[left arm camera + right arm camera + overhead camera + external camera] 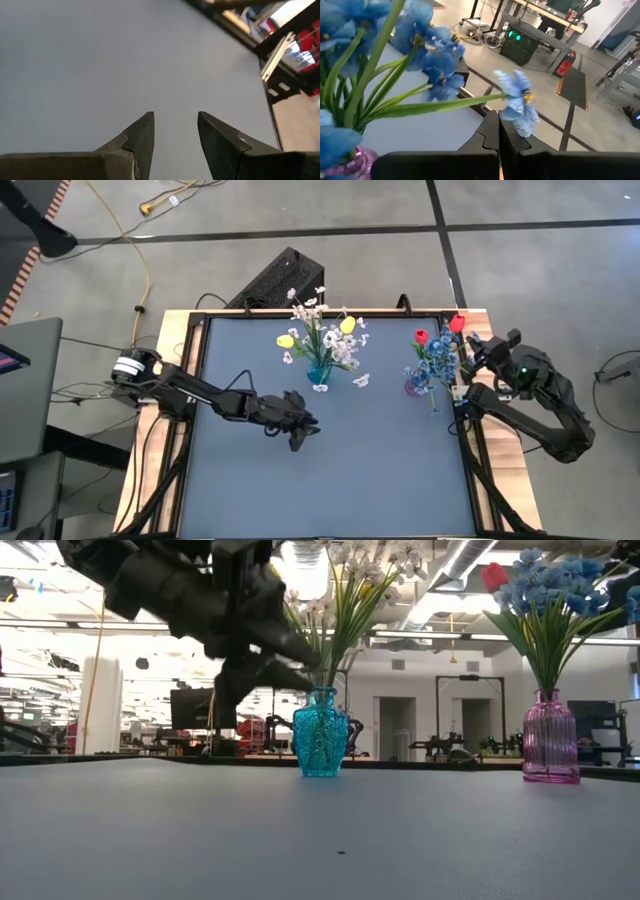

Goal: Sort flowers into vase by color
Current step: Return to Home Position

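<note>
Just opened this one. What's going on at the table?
The sorting looks done. The yellow buds and white sprays stand in the blue vase. The red buds and blue sprays stand in the violet vase near the right edge of the table. Neither hand holds a flower. The left hand hovers open over the table, on the near side of the blue vase. The right hand is shut, close beside the blue sprays.

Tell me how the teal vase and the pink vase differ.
The teal vase has a bumpy, patterned surface; the pink vase has vertical ribs. The teal vase holds white sprays and yellow buds; the pink vase holds blue sprays and red buds. Both stand upright on the table.
</note>
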Controlling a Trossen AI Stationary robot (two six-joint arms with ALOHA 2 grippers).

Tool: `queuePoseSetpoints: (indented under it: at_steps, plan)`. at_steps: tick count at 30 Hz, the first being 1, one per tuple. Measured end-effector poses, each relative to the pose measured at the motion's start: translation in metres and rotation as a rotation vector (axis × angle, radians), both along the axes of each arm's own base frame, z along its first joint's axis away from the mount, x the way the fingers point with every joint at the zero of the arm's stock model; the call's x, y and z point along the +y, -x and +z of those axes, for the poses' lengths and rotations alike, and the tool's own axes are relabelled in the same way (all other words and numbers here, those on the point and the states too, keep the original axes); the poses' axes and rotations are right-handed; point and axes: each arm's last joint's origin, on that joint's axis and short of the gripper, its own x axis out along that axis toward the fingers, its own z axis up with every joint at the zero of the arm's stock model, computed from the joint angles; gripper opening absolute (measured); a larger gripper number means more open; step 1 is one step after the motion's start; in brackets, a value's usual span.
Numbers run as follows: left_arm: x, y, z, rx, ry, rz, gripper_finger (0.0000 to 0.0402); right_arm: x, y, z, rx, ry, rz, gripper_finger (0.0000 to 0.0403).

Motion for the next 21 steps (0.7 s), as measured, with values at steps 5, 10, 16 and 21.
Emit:
queuePoseSetpoints:
  at_steps: [5,10,16,21]
  plan:
    - [0.006,0.007,0.022,-0.08,-0.077,0.003,0.0139,0.001,0.0,-0.001,-0.001,-0.014,0.022,0.0019]
    - [0.017,0.031,0.044,-0.1,-0.127,0.005,0.0139,0.001,-0.001,-0.001,0.001,-0.014,0.036,0.0019]
    - [0.029,0.068,0.065,-0.067,-0.189,0.006,0.0139,0.002,0.001,-0.004,0.058,-0.034,0.042,0.0019]
    - [0.039,0.099,0.071,-0.084,-0.202,0.057,0.0139,0.005,0.005,-0.001,0.121,-0.138,0.025,0.0019]
